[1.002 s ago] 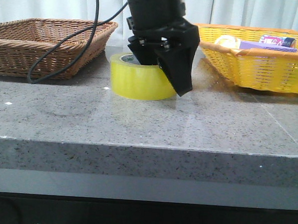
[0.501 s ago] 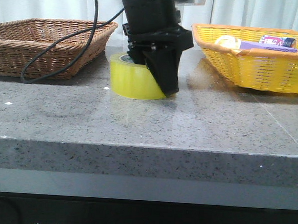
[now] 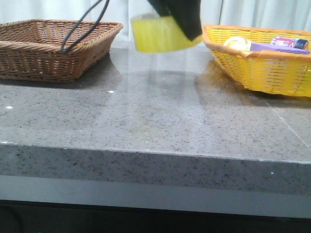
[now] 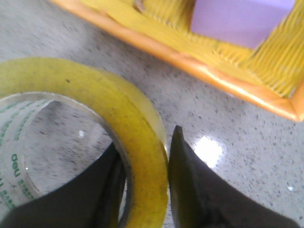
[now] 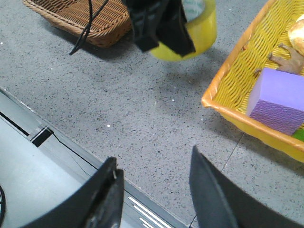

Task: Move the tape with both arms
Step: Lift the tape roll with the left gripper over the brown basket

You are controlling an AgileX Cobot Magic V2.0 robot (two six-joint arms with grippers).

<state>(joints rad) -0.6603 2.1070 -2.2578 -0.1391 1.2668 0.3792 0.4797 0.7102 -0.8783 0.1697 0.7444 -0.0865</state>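
Yellow and glossy, the tape (image 3: pixel 162 34) hangs in the air above the grey speckled counter (image 3: pixel 155 121), between the brown basket (image 3: pixel 47 45) on the left and the yellow basket (image 3: pixel 268 60) on the right. It touches nothing below it. The left tool (image 3: pixel 174 15) pinches the wall of the roll: in the left wrist view one black finger (image 4: pixel 90 190) is inside the ring and the other finger is outside, both pressed on the yellow wall of the tape (image 4: pixel 118 114). A black cable (image 3: pixel 84 26) hangs from this arm and drops over the edge of the brown basket. The tape looks a little blurred in the front view. The right tool (image 5: pixel 152 199) is over the near edge of the counter, well apart from the tape (image 5: pixel 202 28), and its two fingers are partly open with nothing between them. A purple box (image 5: pixel 280 102) lies in the yellow basket (image 5: pixel 228 95), and more small items are there, but I cannot tell what they are.
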